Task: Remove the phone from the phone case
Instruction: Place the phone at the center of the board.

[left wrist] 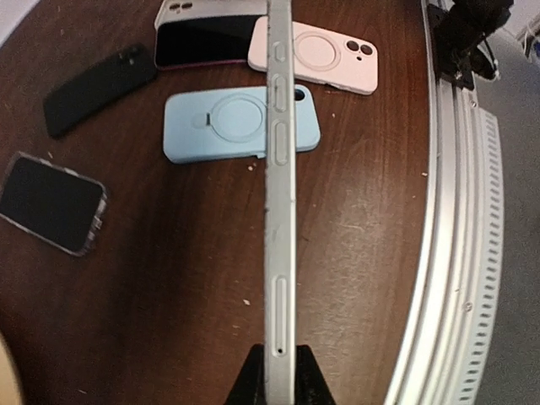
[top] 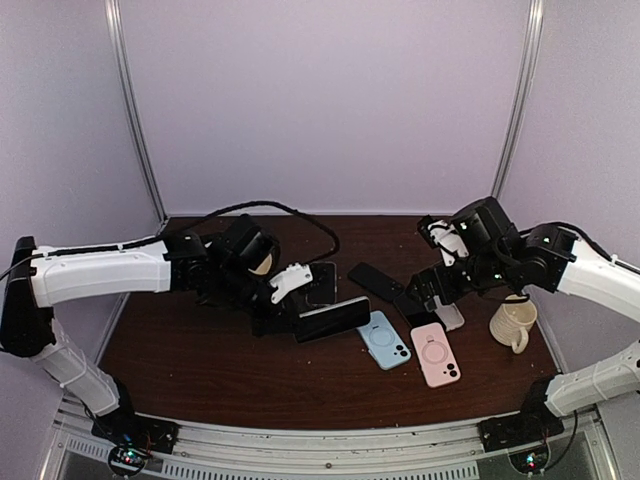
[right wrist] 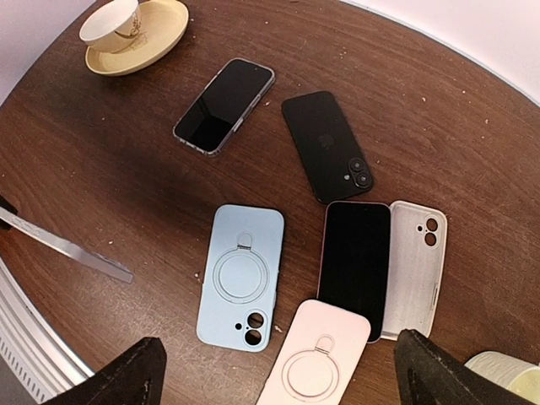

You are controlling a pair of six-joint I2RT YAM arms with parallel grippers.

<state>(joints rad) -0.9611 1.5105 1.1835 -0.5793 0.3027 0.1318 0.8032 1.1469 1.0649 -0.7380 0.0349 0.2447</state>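
Observation:
My left gripper [left wrist: 278,375] is shut on the lower end of a phone [left wrist: 278,211] held on edge above the table. Its pale silvery side with buttons faces the camera, and no case shows round it. From above, the same phone [top: 335,318] juts right from the left gripper [top: 292,320]. An empty white phone case [right wrist: 415,261] lies beside a dark-screened phone [right wrist: 356,257]. A further phone in a clear case [right wrist: 224,105] lies farther back. My right gripper [right wrist: 274,380] hovers open over these, holding nothing.
A light blue case [right wrist: 240,275] and a pink case [right wrist: 316,363] lie backs up near the front. A black phone [right wrist: 327,145] lies behind them. A cup on a saucer [right wrist: 135,29] stands at the back, a cream mug [top: 514,322] at the right. The metal rail [left wrist: 456,253] edges the table.

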